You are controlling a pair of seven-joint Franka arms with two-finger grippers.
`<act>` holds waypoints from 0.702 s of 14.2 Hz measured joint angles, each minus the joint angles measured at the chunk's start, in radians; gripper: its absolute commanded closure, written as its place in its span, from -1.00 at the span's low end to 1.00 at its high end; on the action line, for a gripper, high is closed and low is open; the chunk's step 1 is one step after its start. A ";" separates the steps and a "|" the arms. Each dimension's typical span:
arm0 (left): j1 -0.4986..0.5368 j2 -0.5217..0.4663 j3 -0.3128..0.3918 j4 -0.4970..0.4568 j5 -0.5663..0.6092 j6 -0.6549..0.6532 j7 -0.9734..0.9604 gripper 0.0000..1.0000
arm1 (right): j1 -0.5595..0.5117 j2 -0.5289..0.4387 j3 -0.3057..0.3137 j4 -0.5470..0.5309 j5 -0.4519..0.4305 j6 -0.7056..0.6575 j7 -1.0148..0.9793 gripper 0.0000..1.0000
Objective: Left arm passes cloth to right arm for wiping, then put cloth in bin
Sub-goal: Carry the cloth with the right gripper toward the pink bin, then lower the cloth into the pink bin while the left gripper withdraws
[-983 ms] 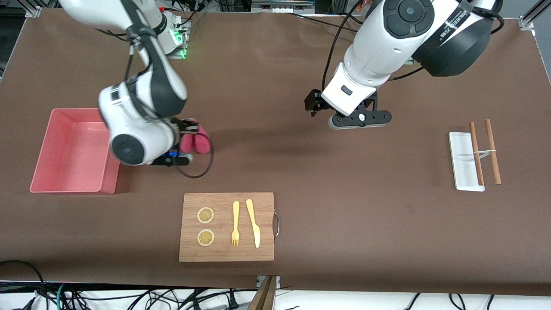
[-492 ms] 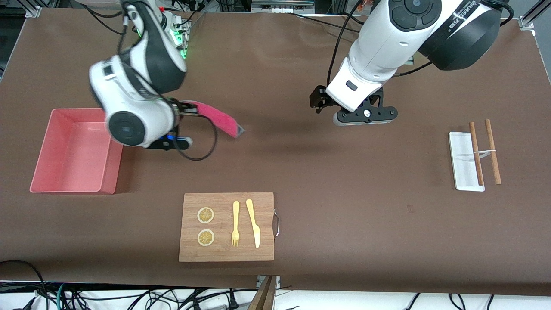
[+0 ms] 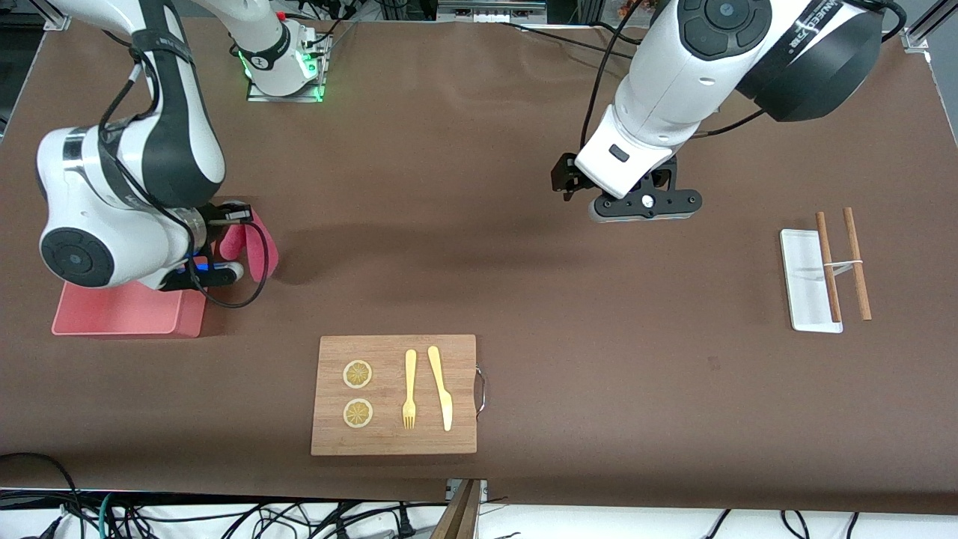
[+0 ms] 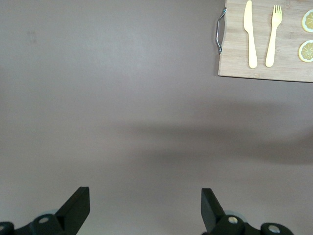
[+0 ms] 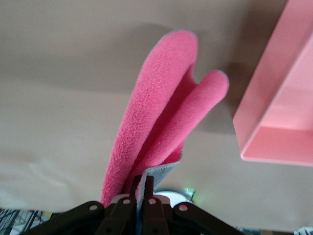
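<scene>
Front view: right arm has swung over to the bin at mid-left of the frame; half a second ago it was over bare table with the cloth streaming out sideways. Right claw is clamped on the cloth, which now hangs folded just beside the bin's wall, at the edge toward the frame's centre, not yet over the inside. The arm's body covers most of the bin. Left claw hangs over bare table at upper centre-right, fingers apart, empty; it has drifted slightly toward the upper right, so the left arm is just waiting. Cutting board with fork, knife and lemon slices sits at lower centre, white tray with chopsticks at far right, all untouched.

Left wrist view: left claw spread wide at the bottom edge, nothing between the fingers, board corner at upper right.

Right wrist view: right claw pinched tight on the cloth, doubled over; bin corner at right.

Read: handover looks done, right arm is still swinging the cloth to and fro, a swing back toward the centre is next.
</scene>
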 measured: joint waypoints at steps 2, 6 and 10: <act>0.015 -0.042 0.023 -0.033 0.000 -0.003 0.063 -1.00 | 0.020 0.020 0.033 0.000 0.001 0.046 0.076 1.00; 0.079 -0.082 0.036 -0.058 0.000 -0.015 0.190 -1.00 | 0.048 0.018 0.089 0.029 0.001 0.014 0.176 1.00; 0.088 -0.115 0.131 -0.092 -0.023 -0.011 0.365 -1.00 | -0.018 -0.015 0.071 0.102 0.000 -0.176 0.079 1.00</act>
